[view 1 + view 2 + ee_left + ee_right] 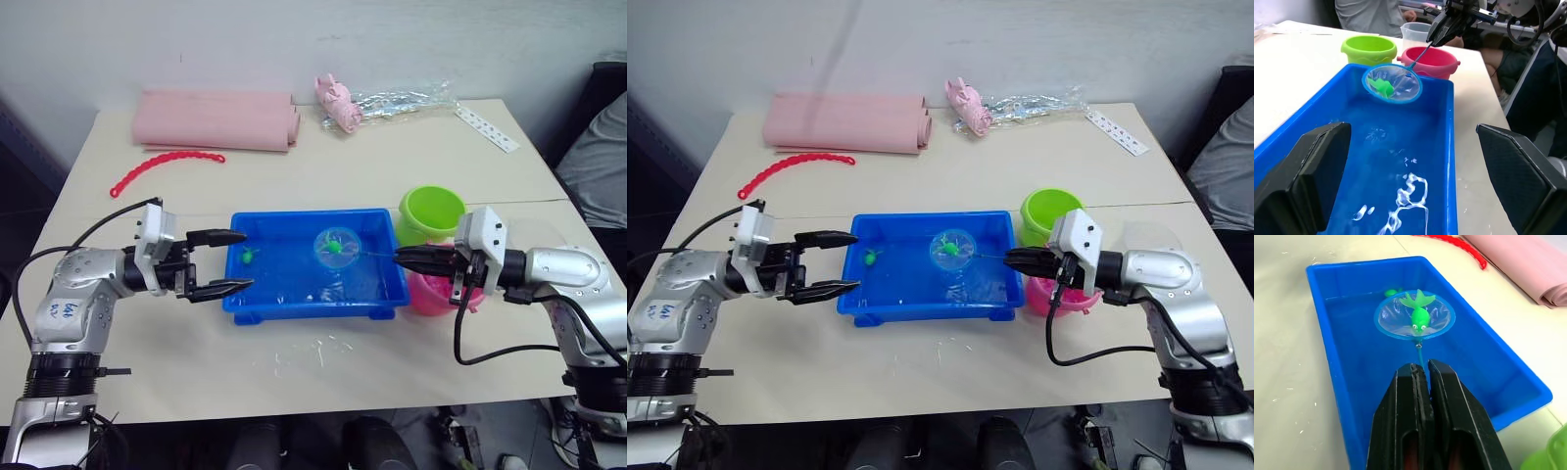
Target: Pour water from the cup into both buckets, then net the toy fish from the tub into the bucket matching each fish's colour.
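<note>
The blue tub (387, 291) holds water in the middle of the table. My right gripper (402, 257) is shut on the net's thin handle at the tub's right end. The blue-rimmed net (336, 245) hangs over the water with a green fish (1419, 319) lying in its mesh. A second green fish (249, 255) floats near the tub's left end. My left gripper (233, 261) is open and holds nothing, its fingers reaching over the tub's left wall. The lime green bucket (431, 215) and the pink bucket (428, 294) stand just right of the tub. The clear cup (1414, 33) is to the right of them.
A rolled pink cloth (216, 119), a red bead chain (162, 166), a pink toy (338, 103), a crinkled clear bag (402, 101) and a white strip (487, 128) lie along the table's far side. A person (600, 157) sits at the right edge.
</note>
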`<state>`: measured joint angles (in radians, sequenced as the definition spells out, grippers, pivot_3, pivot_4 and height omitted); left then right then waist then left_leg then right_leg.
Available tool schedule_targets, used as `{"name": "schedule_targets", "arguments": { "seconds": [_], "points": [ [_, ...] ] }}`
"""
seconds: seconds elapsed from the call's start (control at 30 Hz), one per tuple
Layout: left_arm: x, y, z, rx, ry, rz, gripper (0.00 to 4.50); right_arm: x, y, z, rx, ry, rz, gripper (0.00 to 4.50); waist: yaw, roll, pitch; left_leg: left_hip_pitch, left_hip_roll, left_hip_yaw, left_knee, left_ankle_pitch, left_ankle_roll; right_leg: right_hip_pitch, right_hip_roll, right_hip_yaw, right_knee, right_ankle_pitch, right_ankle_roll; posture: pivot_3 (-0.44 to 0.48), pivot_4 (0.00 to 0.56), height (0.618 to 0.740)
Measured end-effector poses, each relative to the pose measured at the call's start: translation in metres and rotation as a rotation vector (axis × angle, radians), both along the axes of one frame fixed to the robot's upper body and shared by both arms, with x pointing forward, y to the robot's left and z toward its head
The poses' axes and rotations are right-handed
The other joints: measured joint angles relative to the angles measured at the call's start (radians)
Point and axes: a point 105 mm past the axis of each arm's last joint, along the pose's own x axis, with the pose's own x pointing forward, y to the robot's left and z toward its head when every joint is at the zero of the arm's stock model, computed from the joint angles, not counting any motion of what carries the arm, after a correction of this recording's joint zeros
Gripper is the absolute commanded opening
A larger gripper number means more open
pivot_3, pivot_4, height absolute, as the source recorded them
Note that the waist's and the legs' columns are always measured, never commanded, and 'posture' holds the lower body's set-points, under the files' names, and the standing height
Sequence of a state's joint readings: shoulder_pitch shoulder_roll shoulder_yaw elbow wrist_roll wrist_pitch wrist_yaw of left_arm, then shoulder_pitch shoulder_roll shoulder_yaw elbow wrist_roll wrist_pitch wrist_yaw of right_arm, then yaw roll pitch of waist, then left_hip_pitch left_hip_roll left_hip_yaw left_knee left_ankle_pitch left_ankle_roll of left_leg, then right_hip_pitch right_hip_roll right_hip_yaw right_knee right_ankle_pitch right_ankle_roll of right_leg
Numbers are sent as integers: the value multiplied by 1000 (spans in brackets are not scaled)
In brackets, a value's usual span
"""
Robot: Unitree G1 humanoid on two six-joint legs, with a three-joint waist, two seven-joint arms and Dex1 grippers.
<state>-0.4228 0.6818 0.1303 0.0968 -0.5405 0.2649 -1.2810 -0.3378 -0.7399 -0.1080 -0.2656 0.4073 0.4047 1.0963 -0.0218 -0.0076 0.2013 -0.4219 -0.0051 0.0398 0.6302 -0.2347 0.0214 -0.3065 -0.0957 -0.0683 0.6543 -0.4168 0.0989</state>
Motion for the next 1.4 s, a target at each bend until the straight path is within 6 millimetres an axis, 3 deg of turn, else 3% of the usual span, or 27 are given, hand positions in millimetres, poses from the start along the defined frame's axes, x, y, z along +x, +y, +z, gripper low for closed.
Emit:
{"name": "schedule_targets", "arguments": {
  "seconds": [0.17, 0.5, 0.7, 0.83, 0.93, 1.1, 1.4],
  "points": [
    [7, -8, 7, -7, -33, -24, 4489, -5, -9, 14, 33, -11, -44, 0, 2, 0, 0, 0, 0, 0, 0, 0, 0, 0, 0, 0, 0, 0, 0, 0, 150, 740],
    [12, -19, 11, -62, -50, -18, 4489, -9, -65, 42, -2, -75, -241, 0, 21, 0, 0, 0, 0, 0, 1, 0, 1, 1, 0, 0, -1, 0, 0, 0, 150, 740],
    [13, -26, 13, -89, -66, -3, 4489, 11, -117, 40, -144, -172, -439, 0, 21, 0, 0, 0, 0, 1, 1, 0, 1, 1, 0, 0, -1, 0, 0, 0, 150, 740],
    [12, -30, 10, -105, -64, 5, 4489, 30, -134, 35, -264, -291, -520, 0, 15, 0, 0, 1, 0, 1, 1, 0, 1, 1, 1, 0, -1, 0, 0, 0, 150, 740],
    [10, -30, 5, -110, -49, 17, 4489, 39, -140, 23, -376, -354, -529, 0, 18, 0, 0, 0, 0, 1, 1, 0, 1, 1, 0, 0, -1, 0, 0, 0, 150, 740],
    [10, -31, 7, -111, -63, 20, 4489, 44, -133, 12, -539, -473, -449, 0, 19, 0, 0, 0, 0, 1, 1, 0, 1, 1, 0, 0, -1, 0, 0, 0, 150, 740],
    [10, -36, 7, -142, -68, 20, 4489, 40, -132, 32, -953, -910, -333, 0, 19, 0, 0, 0, 0, 1, 1, 0, 1, 1, 0, 0, -1, 0, 0, 0, 150, 740]
  ]
}}
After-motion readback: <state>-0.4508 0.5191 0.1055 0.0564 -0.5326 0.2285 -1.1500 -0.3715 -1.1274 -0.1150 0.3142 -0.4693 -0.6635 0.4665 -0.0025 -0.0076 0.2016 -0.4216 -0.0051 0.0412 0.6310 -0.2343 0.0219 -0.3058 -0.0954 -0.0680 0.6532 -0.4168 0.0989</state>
